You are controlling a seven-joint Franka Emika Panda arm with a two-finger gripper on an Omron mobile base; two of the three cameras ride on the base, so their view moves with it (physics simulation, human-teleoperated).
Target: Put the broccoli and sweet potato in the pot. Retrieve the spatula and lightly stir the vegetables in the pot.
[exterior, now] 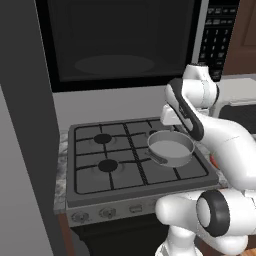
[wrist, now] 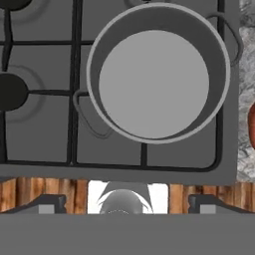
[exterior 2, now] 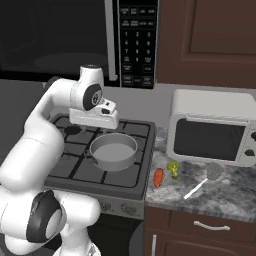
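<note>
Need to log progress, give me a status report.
Gripper open, above the pot. Pot empty. Broccoli, sweet potato, spatula on the counter. Nothing blocking.

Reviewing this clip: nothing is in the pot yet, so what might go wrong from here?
1. The sweet potato and broccoli lie close together on the counter; the open hand, above the pot, may nudge one while grasping the other.
2. Both sit near the counter's left edge, so a push might roll them onto the stove.
3. The spatula lies flat by the toaster oven, which could make gripping it awkward.
</note>
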